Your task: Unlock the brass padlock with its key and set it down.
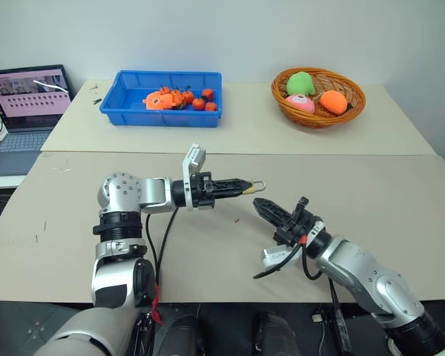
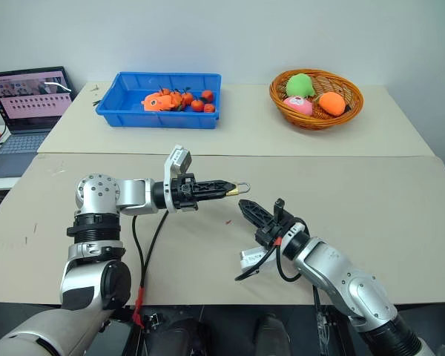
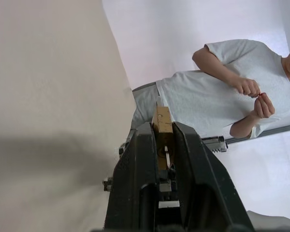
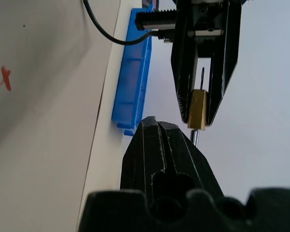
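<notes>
The left gripper [image 1: 243,187] clamps the brass padlock [image 1: 250,190] above the table [image 1: 400,193], its shackle poking out toward the right gripper [image 1: 261,205], whose fingers are clenched tight just beside and below it. The key sits in the padlock's keyway, between the left gripper's fingers. The risk is misalignment – a slanted approach could nudge the padlock loose or drop the key.

Brass padlock [image 4: 198,109], matt table [image 1: 400,215]
</notes>
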Robot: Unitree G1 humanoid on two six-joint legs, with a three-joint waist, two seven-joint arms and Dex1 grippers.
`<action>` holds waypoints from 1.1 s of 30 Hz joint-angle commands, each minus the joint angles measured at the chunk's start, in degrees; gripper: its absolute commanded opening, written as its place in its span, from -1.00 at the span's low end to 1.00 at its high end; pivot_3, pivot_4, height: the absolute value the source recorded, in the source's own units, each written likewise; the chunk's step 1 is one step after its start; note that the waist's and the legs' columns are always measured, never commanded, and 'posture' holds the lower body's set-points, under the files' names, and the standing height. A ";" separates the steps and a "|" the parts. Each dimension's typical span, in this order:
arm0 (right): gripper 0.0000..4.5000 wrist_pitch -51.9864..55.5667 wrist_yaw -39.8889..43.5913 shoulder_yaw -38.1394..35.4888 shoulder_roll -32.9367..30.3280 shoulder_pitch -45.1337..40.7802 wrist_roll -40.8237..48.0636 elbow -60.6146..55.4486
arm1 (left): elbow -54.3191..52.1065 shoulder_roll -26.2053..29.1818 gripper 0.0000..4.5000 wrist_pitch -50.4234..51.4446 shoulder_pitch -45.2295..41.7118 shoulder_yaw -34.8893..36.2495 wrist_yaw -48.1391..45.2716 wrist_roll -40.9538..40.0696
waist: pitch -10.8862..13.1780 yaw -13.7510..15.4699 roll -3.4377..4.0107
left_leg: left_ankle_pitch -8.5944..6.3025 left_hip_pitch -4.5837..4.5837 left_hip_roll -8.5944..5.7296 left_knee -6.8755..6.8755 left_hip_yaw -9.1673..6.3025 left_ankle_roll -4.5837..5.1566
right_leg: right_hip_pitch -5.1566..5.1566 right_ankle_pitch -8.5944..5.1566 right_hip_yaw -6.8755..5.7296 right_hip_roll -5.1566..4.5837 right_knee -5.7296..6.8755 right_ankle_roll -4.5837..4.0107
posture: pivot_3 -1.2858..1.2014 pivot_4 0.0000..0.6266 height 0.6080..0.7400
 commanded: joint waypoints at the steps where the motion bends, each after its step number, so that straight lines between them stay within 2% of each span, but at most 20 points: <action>1: -0.98 -1.29 -0.33 -2.62 -0.38 -1.32 1.38 -0.12 | -1.66 -0.39 -0.99 0.62 -0.87 0.78 0.16 -1.52 | 0.00 0.00 0.00 | 0.00 0.00 0.00 0.00 0.00 0.00 | 0.00 0.00 0.00 0.00 0.00 0.00 | 0.03 -0.52 0.28; 14: -0.98 -4.10 -2.54 -6.13 -4.29 -1.16 0.96 5.43 | -1.92 -0.28 -0.99 0.63 -0.82 0.83 0.56 -1.91 | 0.00 0.01 -0.02 | 0.00 -0.01 0.00 -0.02 0.00 0.00 | 0.00 0.04 0.00 0.00 -0.01 -0.07 | 0.03 -0.52 0.28; 33: -0.98 -3.02 2.89 -7.23 -0.74 -3.30 4.70 0.55 | -1.78 -0.55 -0.99 0.62 -0.82 0.80 0.42 -1.63 | 0.01 -0.01 -0.03 | 0.00 0.00 0.00 -0.01 0.00 0.00 | 0.00 0.10 0.00 0.00 -0.01 -0.17 | 0.03 -0.52 0.28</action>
